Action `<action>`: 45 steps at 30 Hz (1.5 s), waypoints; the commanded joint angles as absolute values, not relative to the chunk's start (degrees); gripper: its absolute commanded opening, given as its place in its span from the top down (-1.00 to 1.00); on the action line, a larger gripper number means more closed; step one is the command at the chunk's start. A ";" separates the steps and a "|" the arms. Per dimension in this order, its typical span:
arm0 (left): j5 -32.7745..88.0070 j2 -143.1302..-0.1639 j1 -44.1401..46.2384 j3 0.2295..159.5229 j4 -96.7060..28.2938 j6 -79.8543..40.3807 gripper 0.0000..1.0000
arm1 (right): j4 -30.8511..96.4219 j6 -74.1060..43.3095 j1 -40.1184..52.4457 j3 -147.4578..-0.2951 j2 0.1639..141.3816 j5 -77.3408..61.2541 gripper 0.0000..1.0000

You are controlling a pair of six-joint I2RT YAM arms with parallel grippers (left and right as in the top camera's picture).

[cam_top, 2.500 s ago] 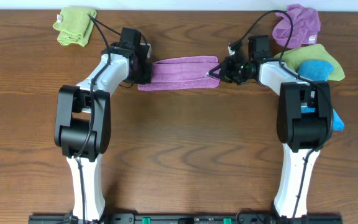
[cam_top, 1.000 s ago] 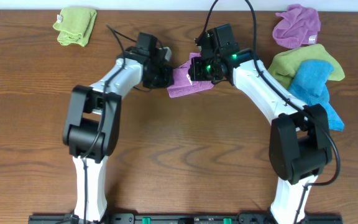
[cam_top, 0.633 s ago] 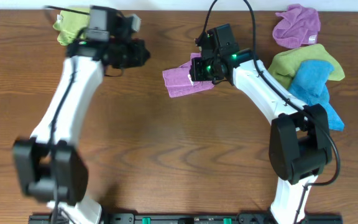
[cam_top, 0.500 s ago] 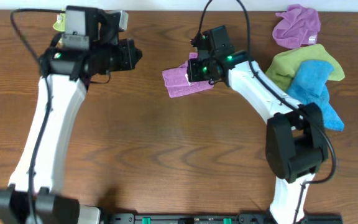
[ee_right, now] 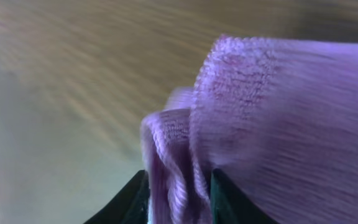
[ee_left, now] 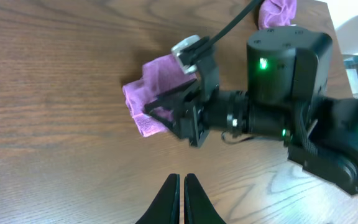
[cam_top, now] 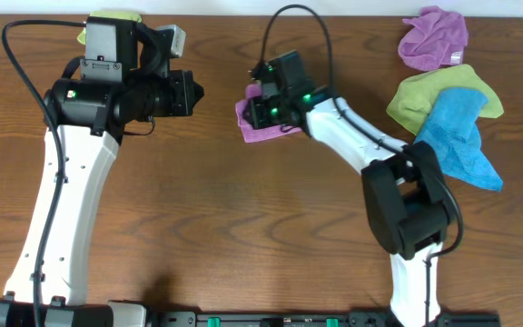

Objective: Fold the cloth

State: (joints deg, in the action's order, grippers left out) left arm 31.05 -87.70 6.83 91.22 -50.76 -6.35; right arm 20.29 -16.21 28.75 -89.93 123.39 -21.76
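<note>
Robot lab bench: wood-grain table (cam_top: 243, 227), cabled left arm (cam_top: 62, 209) and right arm (cam_top: 352, 136), spare cloths (cam_top: 443, 100) heaped aside.

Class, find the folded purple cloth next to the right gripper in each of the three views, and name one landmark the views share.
Overhead: the folded purple cloth lies upper centre, at the tip of the right arm.
Left wrist: it sits upper centre-left, on the wood.
Right wrist: it fills the right side, close up and blurred.
Shared landmark: the right gripper, next to it in every view.
</note>
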 commanded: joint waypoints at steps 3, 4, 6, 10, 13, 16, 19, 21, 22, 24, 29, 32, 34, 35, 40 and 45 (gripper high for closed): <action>28.36 -87.64 6.68 91.64 -51.13 -3.97 0.88 | 19.86 -16.23 30.83 -90.13 123.31 -25.30 -0.06; 26.76 -87.64 6.68 91.64 -51.35 -3.84 0.88 | 20.08 -16.25 30.35 -90.21 123.07 -25.41 -0.09; 23.05 -87.64 6.66 91.64 -51.90 -3.77 0.89 | 20.80 -16.25 28.93 -90.70 122.15 -26.85 -0.20; 20.40 -87.64 6.11 91.61 -50.85 -3.20 0.88 | 23.55 -15.97 25.98 -92.84 118.41 -27.46 -0.25; 20.53 -87.74 2.17 91.61 -46.96 -4.97 0.83 | 26.30 -15.99 22.87 -95.70 112.66 -27.53 -0.36; 20.84 -88.47 -0.73 91.57 -46.57 -4.91 0.71 | 27.92 -15.77 20.95 -97.47 107.46 -29.82 -0.40; 21.41 -89.58 -1.48 90.87 -47.53 -4.91 0.70 | 31.33 -14.66 19.46 -98.30 101.65 -30.85 -0.38; 23.29 -91.07 -1.23 90.24 -48.66 -4.40 0.70 | 37.39 -11.42 18.04 -98.30 96.86 -27.51 -0.25; 24.51 -91.98 -0.97 89.60 -48.64 -4.27 0.70 | 41.89 -9.80 17.19 -98.30 94.56 -23.22 -0.09; 27.79 -94.11 -0.56 87.81 -47.90 -4.25 0.68 | 49.67 -6.76 15.68 -98.30 91.77 -16.05 0.00; 40.01 -101.65 1.48 79.26 -35.94 -5.17 0.30 | 65.91 -1.13 13.61 -96.84 90.43 -12.80 -0.18; 40.56 -106.24 4.01 76.40 -29.93 -6.92 0.17 | 69.97 0.30 13.28 -95.88 90.39 -11.86 -0.46; 40.53 -109.47 5.87 76.16 -27.73 -9.21 0.02 | 71.44 0.99 12.93 -95.88 90.30 -11.77 -0.54; 40.60 -111.00 6.63 76.16 -26.48 -10.24 0.01 | 71.46 0.97 12.67 -95.85 90.30 -11.81 -0.54; 43.51 -118.34 8.71 76.16 -15.92 -18.41 -0.02 | 57.39 -1.13 10.33 -87.33 91.66 -17.76 -0.33; 43.09 -121.47 8.49 76.18 -12.82 -19.94 -0.10 | 45.17 -9.63 10.37 -82.39 99.59 -18.48 0.97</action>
State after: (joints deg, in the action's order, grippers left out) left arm 42.26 -120.25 8.80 75.79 -13.08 -17.89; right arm 47.62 -4.21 10.39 -83.74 95.22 -16.71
